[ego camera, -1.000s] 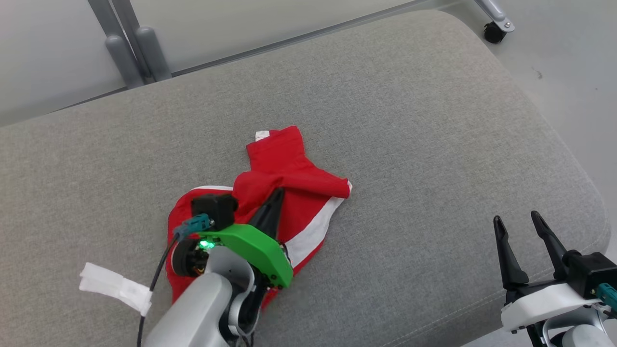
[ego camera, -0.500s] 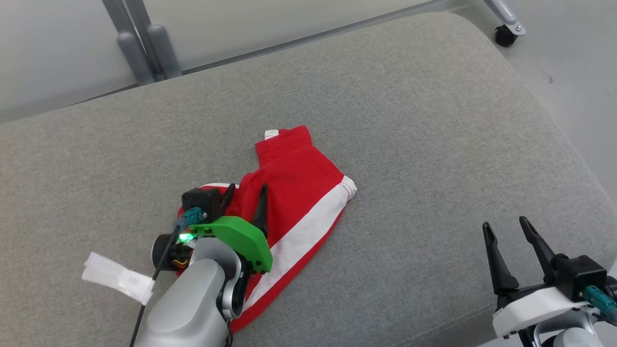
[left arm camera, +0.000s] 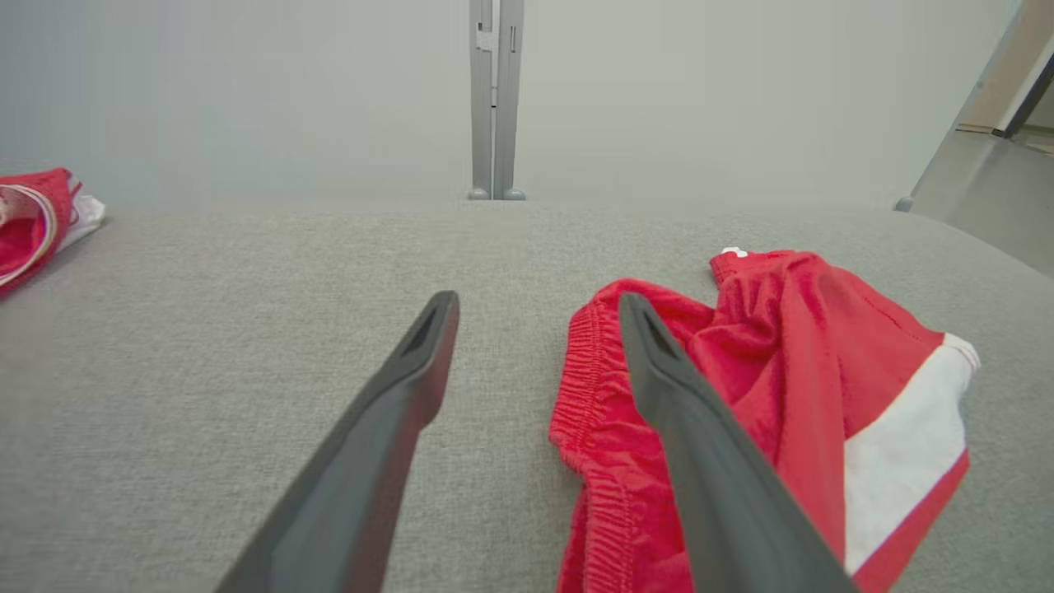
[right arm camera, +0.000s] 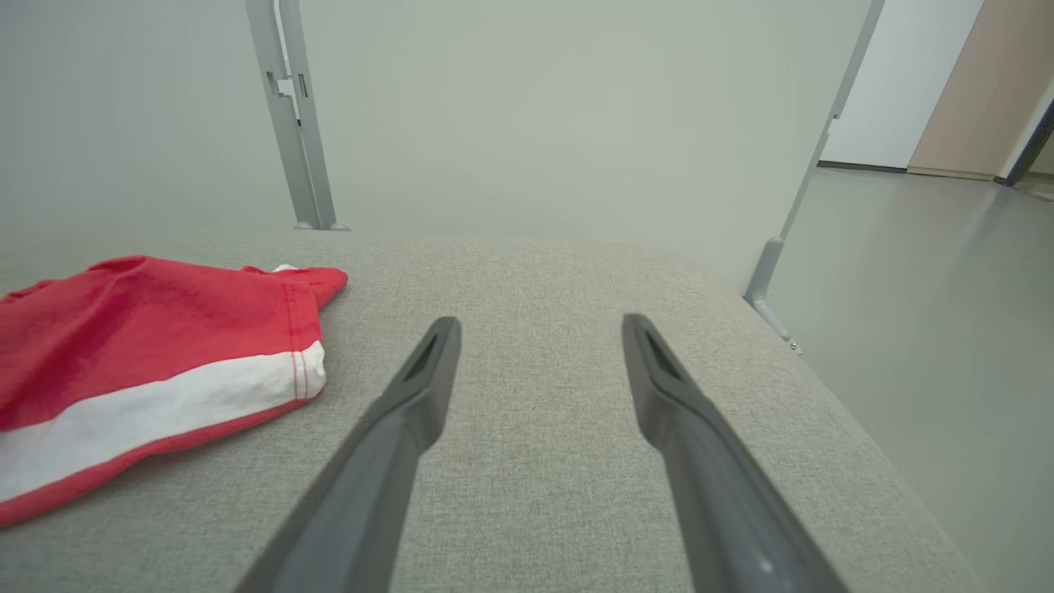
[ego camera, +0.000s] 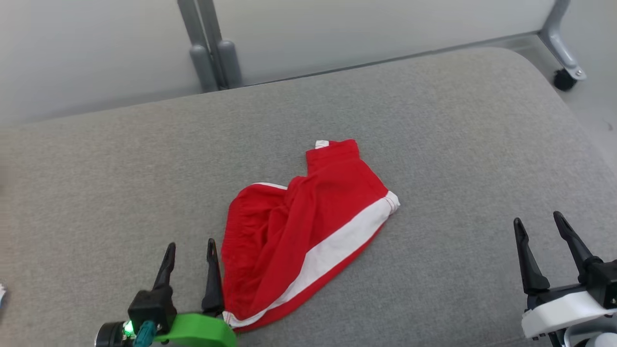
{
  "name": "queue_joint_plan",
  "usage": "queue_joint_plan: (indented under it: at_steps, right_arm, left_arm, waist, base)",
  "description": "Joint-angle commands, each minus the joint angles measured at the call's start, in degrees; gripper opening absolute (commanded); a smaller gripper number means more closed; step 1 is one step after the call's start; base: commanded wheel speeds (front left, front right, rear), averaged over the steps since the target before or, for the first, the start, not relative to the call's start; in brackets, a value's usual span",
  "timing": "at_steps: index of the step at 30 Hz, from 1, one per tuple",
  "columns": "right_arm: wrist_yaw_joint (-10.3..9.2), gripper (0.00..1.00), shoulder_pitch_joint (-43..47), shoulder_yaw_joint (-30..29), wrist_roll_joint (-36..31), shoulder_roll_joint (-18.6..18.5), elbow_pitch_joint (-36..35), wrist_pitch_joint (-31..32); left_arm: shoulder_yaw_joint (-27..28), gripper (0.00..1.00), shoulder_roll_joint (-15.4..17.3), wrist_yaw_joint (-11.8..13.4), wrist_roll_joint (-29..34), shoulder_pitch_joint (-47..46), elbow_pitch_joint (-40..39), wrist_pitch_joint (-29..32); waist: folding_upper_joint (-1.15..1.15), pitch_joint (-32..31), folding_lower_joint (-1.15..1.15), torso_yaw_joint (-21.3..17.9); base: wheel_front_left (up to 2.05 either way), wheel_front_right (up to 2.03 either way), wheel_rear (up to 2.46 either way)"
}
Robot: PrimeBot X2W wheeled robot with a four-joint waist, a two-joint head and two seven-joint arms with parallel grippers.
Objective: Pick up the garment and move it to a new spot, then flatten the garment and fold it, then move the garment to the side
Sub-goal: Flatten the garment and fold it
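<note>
Left end effector (ego camera: 190, 245) stood spread, empty; right end effector (ego camera: 538, 219) also spread, empty. Garment (ego camera: 299, 226) lay bunched on grey cushion (ego camera: 434, 144), waistband (left arm camera: 589, 387) just beside left's right finger (left arm camera: 659, 371), well left of right one. Flattening likely best: pinch waistband and far hem (ego camera: 389, 202), pull apart low.

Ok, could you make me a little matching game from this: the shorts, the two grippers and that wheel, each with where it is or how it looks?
1 red shorts
2 left gripper
3 right gripper
4 caster wheel

A open, over bare cushion, apart from the shorts
B crumpled on the cushion
C past the cushion's far right corner
D open, close beside the shorts

Pairs: 1-B, 2-D, 3-A, 4-C
</note>
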Motion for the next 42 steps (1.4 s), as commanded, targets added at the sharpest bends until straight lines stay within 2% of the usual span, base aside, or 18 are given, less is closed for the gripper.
queue_joint_plan:
  at_steps: [1, 6, 14, 21, 25, 29, 35, 38, 42]
  right_arm:
    - [0.0, 1.0, 1.3, -0.6, -0.5, -0.1, -0.3, -0.2]
    - [0.0, 1.0, 2.6, -1.1, -1.1, 0.7, 0.3, -0.2]
    - [0.0, 1.0, 3.6, -1.5, -2.0, 2.7, 3.6, -0.2]
    - [0.0, 1.0, 3.7, -0.2, -3.0, 3.2, 5.8, -0.2]
    - [0.0, 1.0, 3.2, 0.3, -3.1, 3.5, 6.0, -0.2]
    - [0.0, 1.0, 3.0, 0.6, -2.8, 3.5, 6.0, -0.2]
    - [0.0, 1.0, 1.2, 0.8, -0.6, 3.8, 4.7, -0.2]
    - [0.0, 1.0, -1.0, 4.6, 2.1, 1.6, 8.2, 0.0]
    - [-0.01, 1.0, -9.2, 13.1, 6.4, -3.3, 13.9, 7.7]
  left_arm:
    - [1.4, 1.0, 0.1, -0.9, 1.9, 2.7, -2.0, -0.2]
    - [6.5, 1.0, 0.8, -4.6, 7.0, 8.8, -5.8, -0.2]
    - [14.8, 1.0, -1.7, -12.0, 12.1, 14.1, -5.8, -0.2]
    - [19.4, 1.0, -5.2, -19.7, 11.0, 15.5, -3.8, -0.2]
    - [21.3, 1.0, -6.2, -21.9, 11.1, 15.1, -2.8, -0.2]
    - [22.1, 1.0, -6.7, -22.9, 10.9, 14.3, -2.3, -0.2]
    - [20.1, 1.0, -7.1, -23.4, 10.2, 12.9, -1.7, -0.2]
    - [13.1, 1.0, -5.9, -23.4, 8.5, 11.5, 0.2, 0.1]
    - [5.2, 1.0, -2.7, -23.3, 5.1, 8.1, -2.0, 7.2]
  waist:
    - [0.0, -3.5, 0.0, 5.3]
    - [0.0, -4.6, 0.0, 8.1]
    - [0.0, -5.9, 0.0, 9.5]
    - [0.0, -6.2, 0.0, 9.5]
    - [0.0, -6.2, 0.0, 9.4]
    - [0.0, -6.0, 0.0, 9.1]
    - [0.0, -5.2, 0.0, 9.0]
    - [0.0, -4.3, 0.0, 9.4]
    - [0.0, -1.8, 0.0, 10.4]
  base:
    - [0.0, 0.0, 0.0]
    - [0.0, 0.0, 0.0]
    - [0.0, 0.0, 0.0]
    - [0.0, 0.0, 0.0]
    - [0.0, 0.0, 0.0]
    - [0.0, 0.0, 0.0]
    - [0.0, 0.0, 0.0]
    - [0.0, 0.0, 0.0]
    - [0.0, 0.0, 0.0]
